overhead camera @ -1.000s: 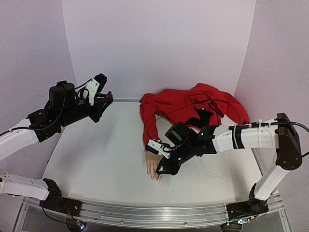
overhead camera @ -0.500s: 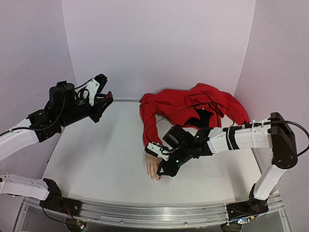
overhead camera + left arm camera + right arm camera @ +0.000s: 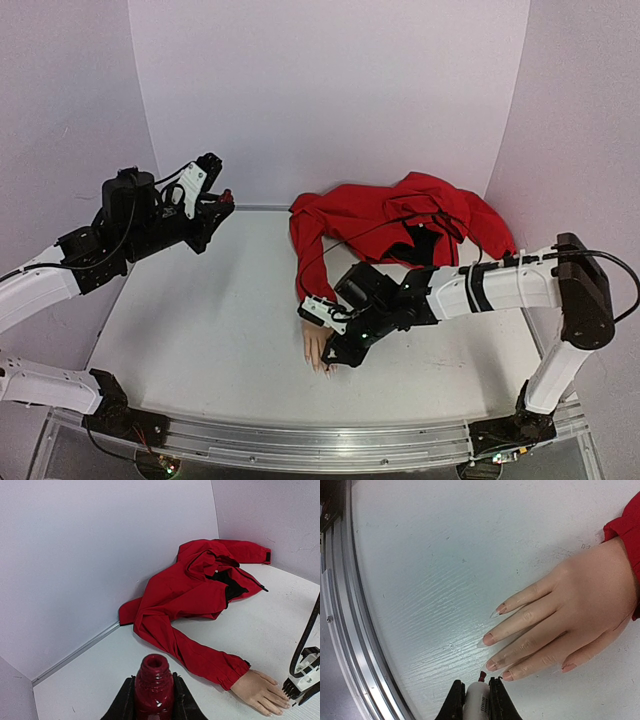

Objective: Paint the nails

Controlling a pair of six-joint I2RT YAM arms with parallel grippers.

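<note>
my right gripper (image 3: pixel 476 696) is clamped on the white brush cap (image 3: pixel 476 706) — red tip just beside the nails (image 3: pixel 491 665) straight ahead, mannequin fingers (image 3: pixel 520 622) running away up-right. left gripper (image 3: pixel 153 702), well apart, grips the open polish bottle (image 3: pixel 153 680).

Pale mannequin hand (image 3: pixel 316 346) flat on white table (image 3: pixel 200 330), front centre (pointing at near edge); crumpled red jacket (image 3: pixel 395 215) behind it, right-rear.

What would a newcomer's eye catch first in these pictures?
The red jacket sprawls at the back, one sleeve ending in a pale mannequin hand lying flat. The right gripper holds a brush beside its nails; the left gripper, raised at the left, holds an open polish bottle.
</note>
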